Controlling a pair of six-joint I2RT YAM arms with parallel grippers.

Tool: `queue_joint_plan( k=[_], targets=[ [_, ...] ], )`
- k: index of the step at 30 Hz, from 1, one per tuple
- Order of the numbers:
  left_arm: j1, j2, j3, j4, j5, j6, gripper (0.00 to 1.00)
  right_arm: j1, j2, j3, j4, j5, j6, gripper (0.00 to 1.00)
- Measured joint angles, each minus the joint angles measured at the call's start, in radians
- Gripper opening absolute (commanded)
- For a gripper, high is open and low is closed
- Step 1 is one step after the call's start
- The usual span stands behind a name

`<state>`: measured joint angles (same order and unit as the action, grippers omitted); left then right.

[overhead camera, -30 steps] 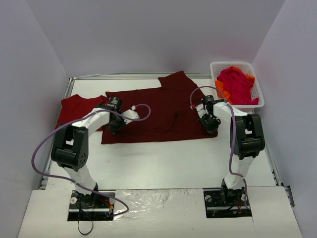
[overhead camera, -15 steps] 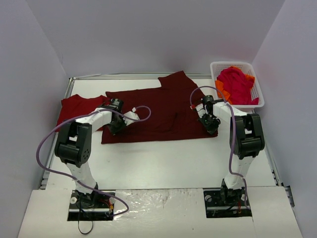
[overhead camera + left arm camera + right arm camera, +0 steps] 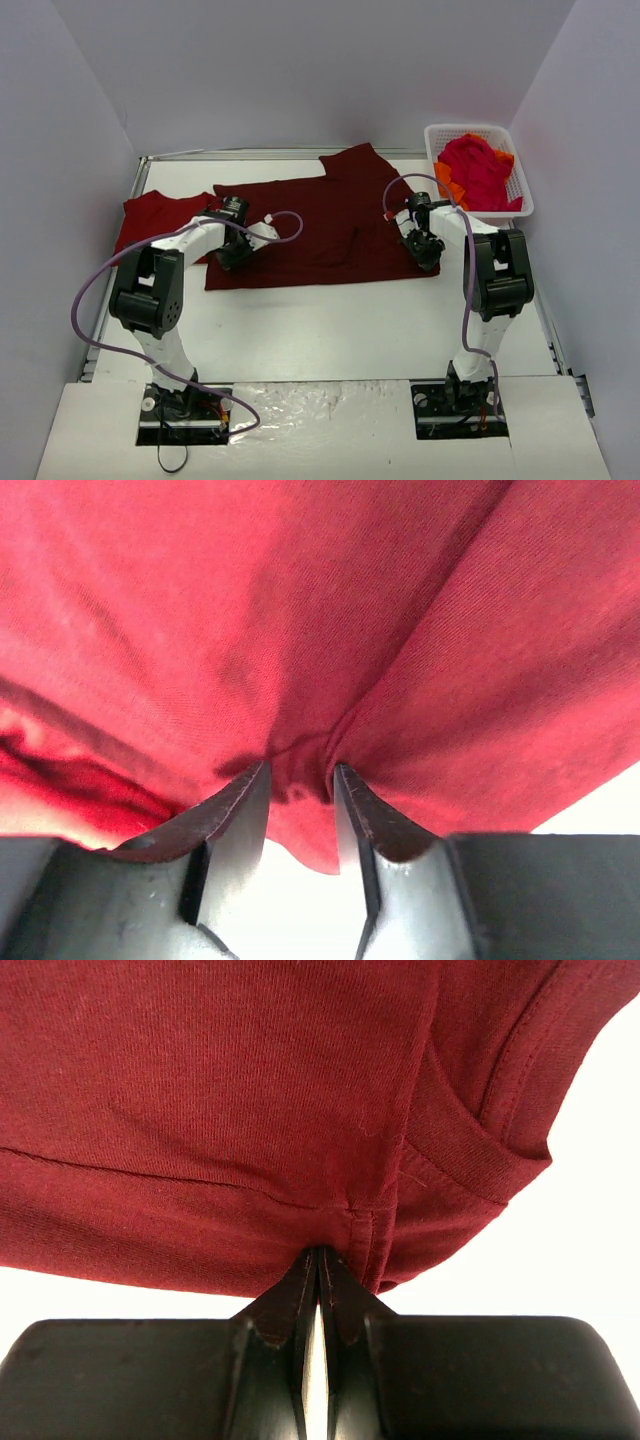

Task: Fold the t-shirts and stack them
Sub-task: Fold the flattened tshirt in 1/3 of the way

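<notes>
A large dark maroon cotton t-shirt (image 3: 310,225) lay spread flat on the white worktop (image 3: 330,320), stretched between the two tools. The right tool (image 3: 318,1252) was pinched closed on its hem. The left tool (image 3: 300,770) stood with jaws parted, a pucker of cloth between them. Just left of that tool lay a brighter red t-shirt (image 3: 150,215).

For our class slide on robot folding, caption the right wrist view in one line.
Right gripper shut on the maroon shirt at its hem, beside a seam.

maroon t-shirt (image 3: 320,220) spread flat, red t-shirt (image 3: 150,212) just left
</notes>
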<state>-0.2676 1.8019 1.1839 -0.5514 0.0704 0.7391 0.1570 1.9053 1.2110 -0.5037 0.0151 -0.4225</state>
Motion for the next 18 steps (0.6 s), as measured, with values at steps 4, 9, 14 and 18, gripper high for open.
queue_joint_plan(
  k=[4, 9, 14, 18],
  targets=[
    [-0.008, -0.027, 0.024, -0.039, -0.047, -0.010, 0.41, 0.000, -0.008, 0.001, -0.001, -0.006, 0.003, 0.05],
    [-0.020, -0.099, 0.076, -0.061, -0.093, -0.037, 0.46, -0.006, -0.018, 0.007, 0.014, -0.052, 0.007, 0.14],
    [-0.041, -0.179, 0.123, -0.087, -0.136, -0.062, 0.47, -0.005, -0.018, 0.080, 0.011, -0.132, 0.011, 0.25],
    [-0.050, -0.220, 0.134, -0.100, -0.169, -0.082, 0.48, -0.005, -0.039, 0.127, 0.014, -0.167, 0.011, 0.27]
  ],
)
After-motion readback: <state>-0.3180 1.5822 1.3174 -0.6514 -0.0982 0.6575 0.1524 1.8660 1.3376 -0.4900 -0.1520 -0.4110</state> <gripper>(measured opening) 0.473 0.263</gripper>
